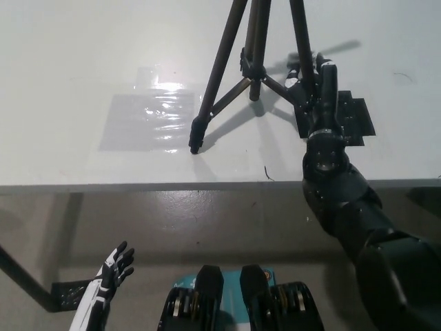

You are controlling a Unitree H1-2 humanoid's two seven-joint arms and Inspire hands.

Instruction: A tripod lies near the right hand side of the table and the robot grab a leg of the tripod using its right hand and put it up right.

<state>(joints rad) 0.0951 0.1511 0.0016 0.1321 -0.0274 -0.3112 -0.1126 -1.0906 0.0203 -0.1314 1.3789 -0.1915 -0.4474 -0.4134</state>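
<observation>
The tripod point(256, 62) stands on its legs at the right of the white desk point(83, 62). The black right hand point(311, 79) is letting go of its right leg. The white left hand point(114, 270) hangs below the desk, fingers apart.

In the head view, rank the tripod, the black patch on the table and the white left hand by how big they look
1. tripod
2. black patch, partly hidden by the right hand
3. left hand; nearer the camera than the tabletop things, so its true size is unsure.

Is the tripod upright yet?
Upright: tripod legs spread, left foot on the table; right hand is letting go of one leg.
</observation>
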